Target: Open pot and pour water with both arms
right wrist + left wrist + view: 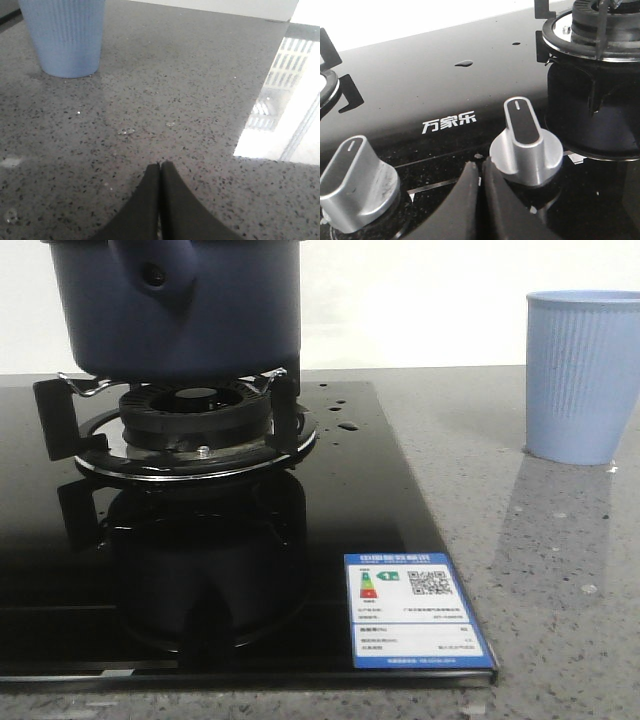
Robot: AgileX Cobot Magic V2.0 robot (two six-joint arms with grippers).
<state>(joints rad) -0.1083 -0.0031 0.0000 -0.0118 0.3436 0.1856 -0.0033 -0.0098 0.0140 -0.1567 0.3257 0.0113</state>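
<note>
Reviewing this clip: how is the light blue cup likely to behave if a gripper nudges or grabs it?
The cup looks thin-walled and ribbed, so probably light and somewhat squeezable. It is tall and narrows toward its base, so a high nudge might tip it. It stands on the smooth, speckled counter, where a low push would likely slide it. Whether it holds water cannot be seen.

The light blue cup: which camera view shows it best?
The front view shows it best: the cup stands whole, rim to base, on the grey counter to the right of the stove. The right wrist view shows only its lower part, rim cut off. The left wrist view does not show it.
</note>
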